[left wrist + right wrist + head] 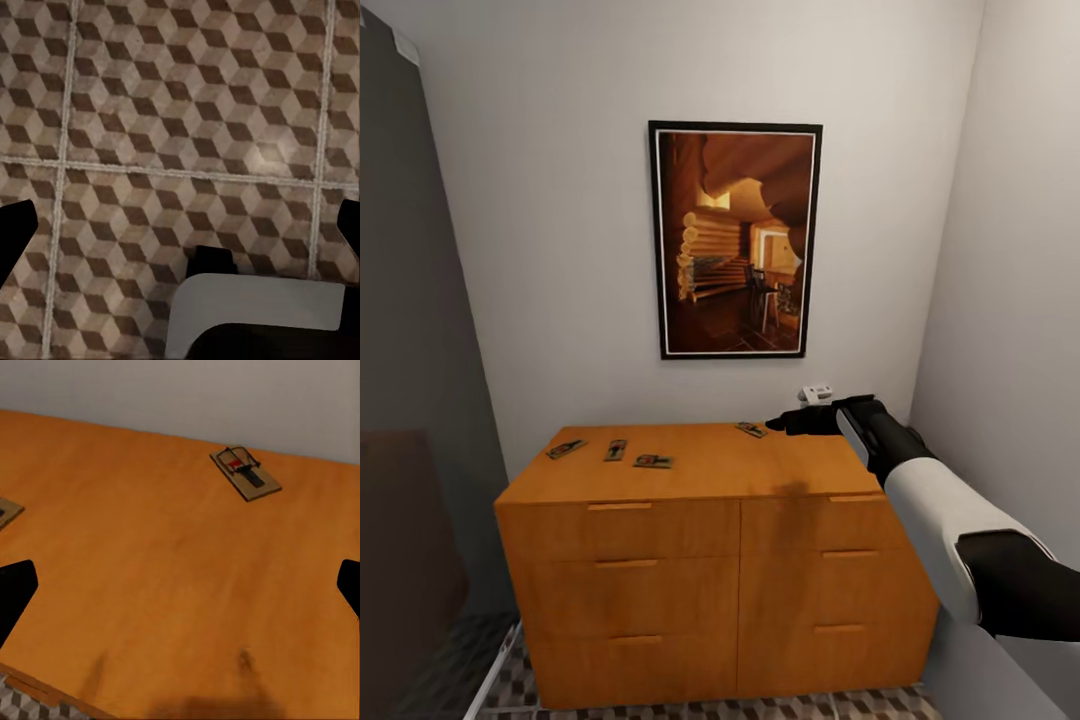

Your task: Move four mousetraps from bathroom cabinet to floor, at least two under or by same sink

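The orange-brown cabinet [710, 590] stands against the back wall with its drawers closed. Three mousetraps lie on the left part of its top [565, 449] [616, 450] [653, 461]. One more mousetrap [751, 429] [246, 472] lies near the back right. My right gripper [782, 424] [180, 589] hovers open just right of that trap and above the cabinet top, holding nothing. The edge of another mousetrap [6, 512] shows in the right wrist view. My left gripper [180, 225] hangs open over the cube-patterned bathroom floor [172, 112]. The sink is out of view.
A framed picture [735, 240] hangs above the cabinet. A small white fitting [817, 393] sits on my right gripper. A white side wall [1020, 300] runs close on the right and a dark panel [410, 400] stands on the left. Floor tiles [660, 708] show below the cabinet.
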